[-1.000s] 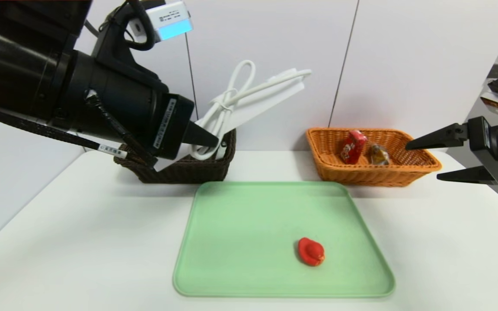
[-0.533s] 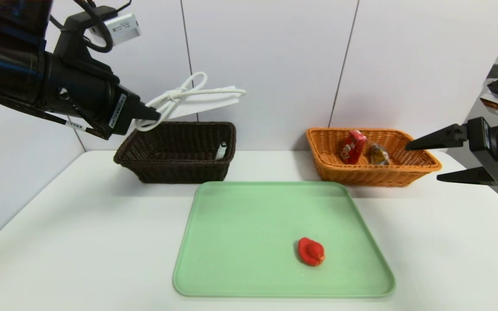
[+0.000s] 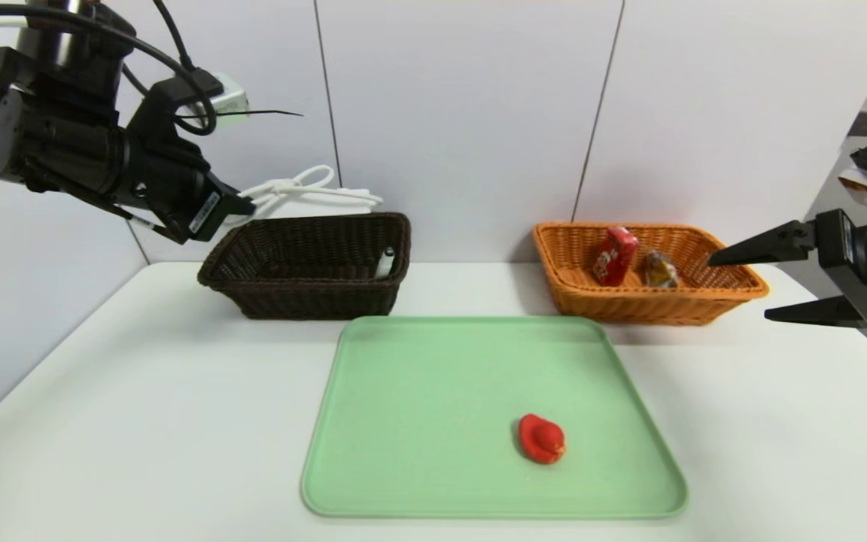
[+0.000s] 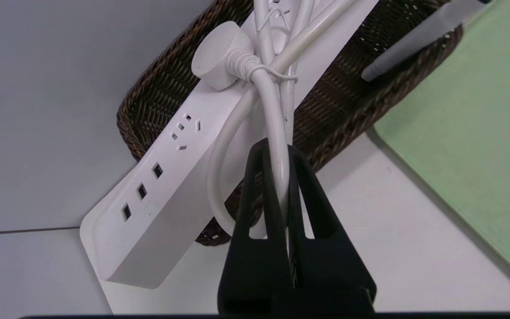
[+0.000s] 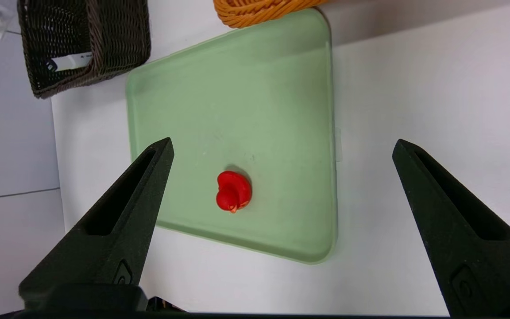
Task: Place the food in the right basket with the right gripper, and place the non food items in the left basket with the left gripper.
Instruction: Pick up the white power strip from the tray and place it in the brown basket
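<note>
Head view: left gripper [image 3: 247,203] clamped on cord [image 3: 305,187] above dark basket [image 3: 313,297], duck [image 3: 541,438] on tray [image 3: 418,391], carton [image 3: 616,254] and snack [image 3: 660,269] in orange basket [image 3: 652,305], right gripper [image 3: 738,284] wide, empty; left wrist: strip [image 4: 171,177] hung over basket; right wrist: marker [image 5: 70,62] inside.

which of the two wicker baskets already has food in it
The orange-tan woven wicker basket on the right; it holds a small red drink carton and a clear packet of brown snack. The dark brown wicker basket holds only a white marker.
</note>
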You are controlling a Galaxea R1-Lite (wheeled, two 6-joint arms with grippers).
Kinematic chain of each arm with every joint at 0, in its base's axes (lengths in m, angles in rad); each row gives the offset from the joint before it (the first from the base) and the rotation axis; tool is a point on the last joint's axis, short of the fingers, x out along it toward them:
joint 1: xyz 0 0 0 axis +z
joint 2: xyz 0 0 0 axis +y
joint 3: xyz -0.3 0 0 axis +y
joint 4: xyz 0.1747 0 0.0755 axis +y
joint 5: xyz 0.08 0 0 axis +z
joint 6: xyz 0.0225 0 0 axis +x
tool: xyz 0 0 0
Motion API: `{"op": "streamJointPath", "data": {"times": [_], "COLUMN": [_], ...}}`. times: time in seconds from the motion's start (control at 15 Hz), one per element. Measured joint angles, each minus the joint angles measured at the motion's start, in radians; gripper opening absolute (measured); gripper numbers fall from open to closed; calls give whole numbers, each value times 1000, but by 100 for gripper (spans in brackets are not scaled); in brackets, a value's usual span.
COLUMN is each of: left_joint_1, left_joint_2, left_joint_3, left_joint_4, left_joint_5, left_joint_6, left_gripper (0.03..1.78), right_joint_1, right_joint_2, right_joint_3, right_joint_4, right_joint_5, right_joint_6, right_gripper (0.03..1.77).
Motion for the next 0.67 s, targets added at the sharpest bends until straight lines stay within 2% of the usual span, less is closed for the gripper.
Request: {"op": "streamJointPath", "data": {"times": [0.4,0.67], "left_joint_1": [53,59], "left_joint_2": [111,141], "left_joint_3": [-6,-7], "left_joint_4": [-125,-131], "left_joint_5": [2,3], "left_joint_6": [153,254], "left_gripper": [8,8], "right_joint_1": [-29,-32], "right_joint_2": [18,31], "right_joint_3": [23,30], "right_joint_4": [-6,-4], "right_joint_5": [0,0], "right_joint_6": [-3,-2], "right_gripper": [171,171]}}
